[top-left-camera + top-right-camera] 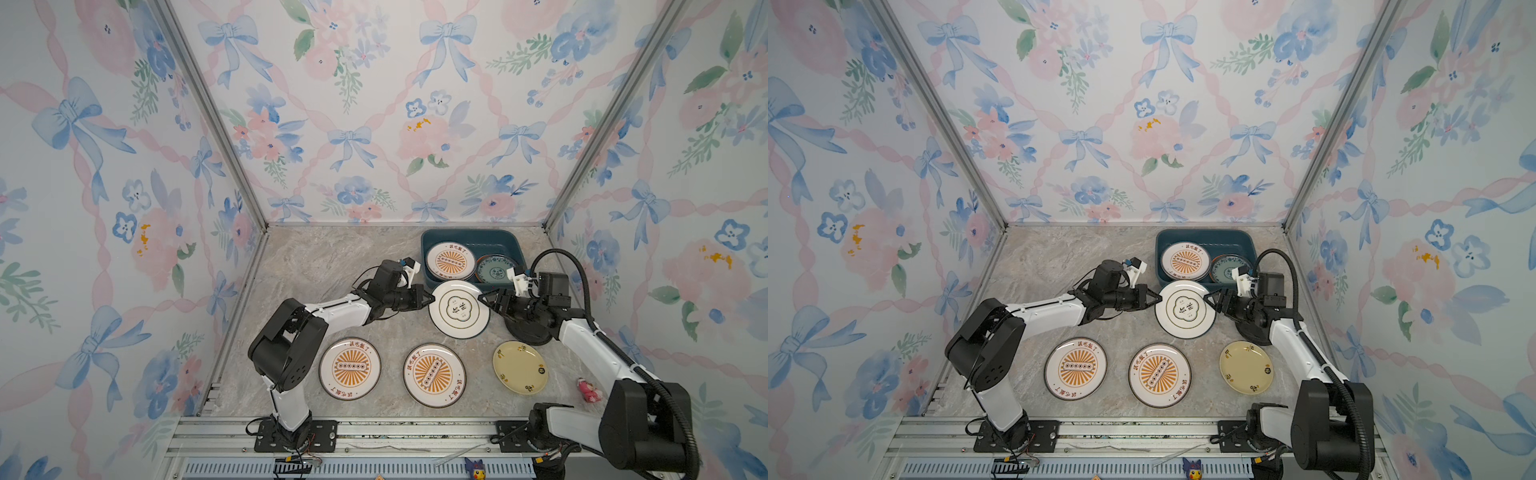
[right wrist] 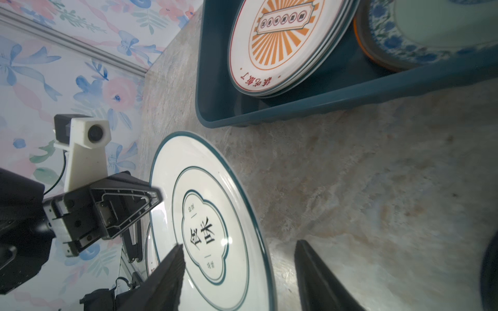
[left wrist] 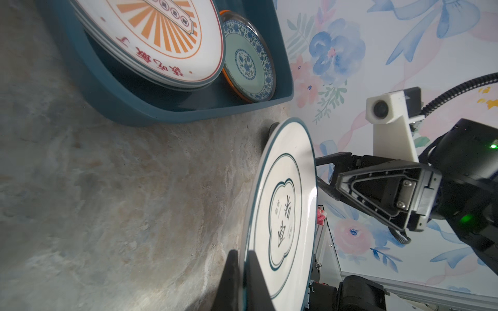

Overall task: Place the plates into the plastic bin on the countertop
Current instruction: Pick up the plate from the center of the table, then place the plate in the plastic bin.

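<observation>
A white plate with a green emblem (image 1: pixel 459 309) (image 1: pixel 1185 309) hangs just in front of the plastic bin (image 1: pixel 469 233) (image 1: pixel 1204 235). My left gripper (image 1: pixel 430 300) (image 3: pixel 242 253) is shut on its left rim. My right gripper (image 1: pixel 484 301) (image 2: pixel 238 243) stands open, its jaws straddling the plate's right rim (image 2: pixel 204 215) with gaps on both sides. In the bin lie a stack topped by a sunburst plate (image 1: pixel 451 261) and a teal plate (image 1: pixel 496 270) on an orange one. Two sunburst plates (image 1: pixel 350 368) (image 1: pixel 434 375) and a pale yellow plate (image 1: pixel 520 368) lie on the countertop (image 1: pixel 316 266).
A black plate (image 1: pixel 530 332) lies mostly hidden under my right arm. A small pink toy (image 1: pixel 590 390) sits near the right wall. Aluminium rails (image 1: pixel 374 428) edge the front. The bin stands against the back wall, right of centre.
</observation>
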